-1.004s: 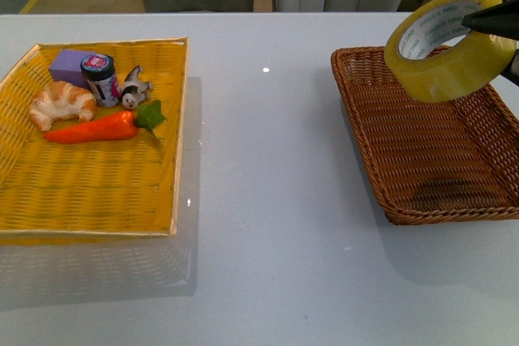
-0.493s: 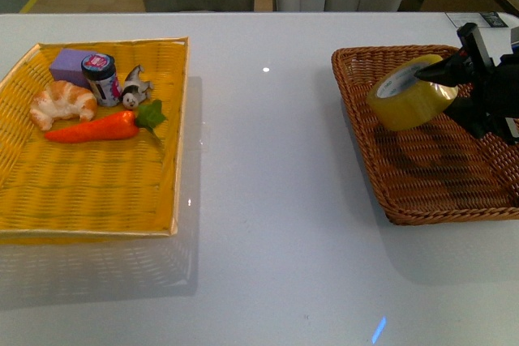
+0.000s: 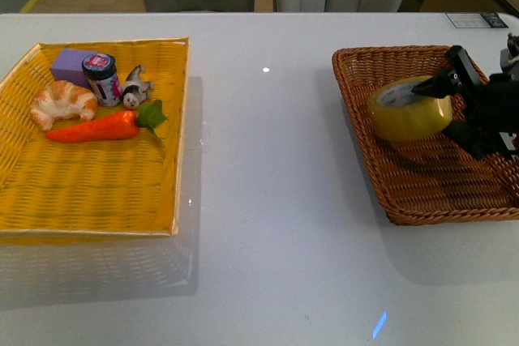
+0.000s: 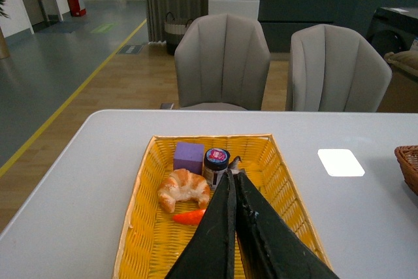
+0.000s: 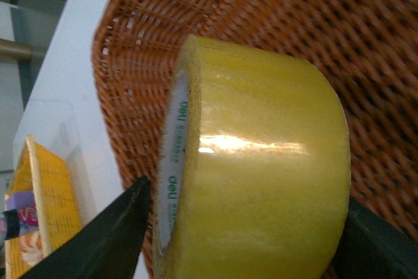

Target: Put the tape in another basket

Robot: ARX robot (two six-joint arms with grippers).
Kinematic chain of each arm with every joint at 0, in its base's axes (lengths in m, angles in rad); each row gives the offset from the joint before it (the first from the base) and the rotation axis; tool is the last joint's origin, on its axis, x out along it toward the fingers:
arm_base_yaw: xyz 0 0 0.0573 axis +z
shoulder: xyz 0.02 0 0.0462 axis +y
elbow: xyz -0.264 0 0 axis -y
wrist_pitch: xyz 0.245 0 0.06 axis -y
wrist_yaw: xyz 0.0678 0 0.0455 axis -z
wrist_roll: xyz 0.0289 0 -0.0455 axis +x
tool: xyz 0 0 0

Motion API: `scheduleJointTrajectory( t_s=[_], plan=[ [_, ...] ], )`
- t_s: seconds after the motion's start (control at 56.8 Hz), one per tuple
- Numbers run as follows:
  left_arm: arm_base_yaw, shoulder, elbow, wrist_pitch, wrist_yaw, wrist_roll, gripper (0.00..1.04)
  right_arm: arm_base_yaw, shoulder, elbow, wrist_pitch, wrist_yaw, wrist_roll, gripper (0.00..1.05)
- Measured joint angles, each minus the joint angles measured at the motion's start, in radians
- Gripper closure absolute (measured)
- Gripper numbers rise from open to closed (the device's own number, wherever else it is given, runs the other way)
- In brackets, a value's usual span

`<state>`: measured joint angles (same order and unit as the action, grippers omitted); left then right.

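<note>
The tape [image 3: 408, 108] sits tilted inside the brown wicker basket [image 3: 422, 210], at the right of the front frame, toward the basket's upper left corner. I cannot confirm whether it rests on the weave. The right gripper [image 3: 438, 111] has opened around the roll, one finger at its printed core side and one against the opposite side. The basket holds nothing else.

At left, the yellow woven tray [image 3: 97, 196] holds a croissant [image 3: 62, 103], a carrot [image 3: 93, 128], a purple block [image 3: 69, 62], a small jar [image 3: 101, 79] and an animal figurine [image 3: 135, 87], grouped in its upper left part.

In the left wrist view, the left gripper [image 4: 233, 184] has its fingers pressed together, empty, above that tray.
</note>
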<state>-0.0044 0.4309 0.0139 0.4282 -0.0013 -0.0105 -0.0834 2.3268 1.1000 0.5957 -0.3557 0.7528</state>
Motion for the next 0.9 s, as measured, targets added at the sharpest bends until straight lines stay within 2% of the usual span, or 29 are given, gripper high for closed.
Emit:
scheduleJointTrajectory(
  t_s=[0.106,0.141,0.476,0.652,0.705,0.74,0.793,0.828,0.899],
  plan=[
    [0.0,-0.047,0.0,-0.046,0.0,0.0,1.03,-0.024,-0.018,-0.053,0.01,-0.004,-0.018,0.1],
    [0.0,-0.061,0.0,-0.059,0.0,0.0,1.03,-0.032,-0.031,-0.072,0.019,-0.009,-0.018,0.07],
    [0.0,-0.176,0.0,-0.172,0.001,0.0,1.03,-0.124,-0.351,-0.292,0.11,-0.104,-0.066,0.09],
    [0.0,-0.232,0.0,-0.229,0.001,0.0,1.03,-0.184,-0.699,-0.521,0.116,-0.16,-0.137,0.09],
    [0.0,-0.243,0.0,-0.241,0.001,0.0,1.03,-0.177,-0.756,-0.602,0.245,-0.066,-0.221,0.15],
    [0.0,-0.253,0.0,-0.25,0.001,0.0,1.03,-0.169,-0.798,-0.679,0.383,0.034,-0.34,0.22],
    [0.0,-0.318,0.0,-0.338,0.001,0.0,1.03,-0.156,-0.883,-0.801,0.51,0.113,-0.497,0.32],
    [0.0,-0.381,0.0,-0.411,0.002,0.0,1.03,-0.139,-0.959,-0.871,0.524,0.137,-0.591,0.41],
    [0.0,-0.415,0.0,-0.423,0.002,0.0,1.03,-0.117,-1.04,-0.93,0.507,0.161,-0.662,0.54]
  ],
)
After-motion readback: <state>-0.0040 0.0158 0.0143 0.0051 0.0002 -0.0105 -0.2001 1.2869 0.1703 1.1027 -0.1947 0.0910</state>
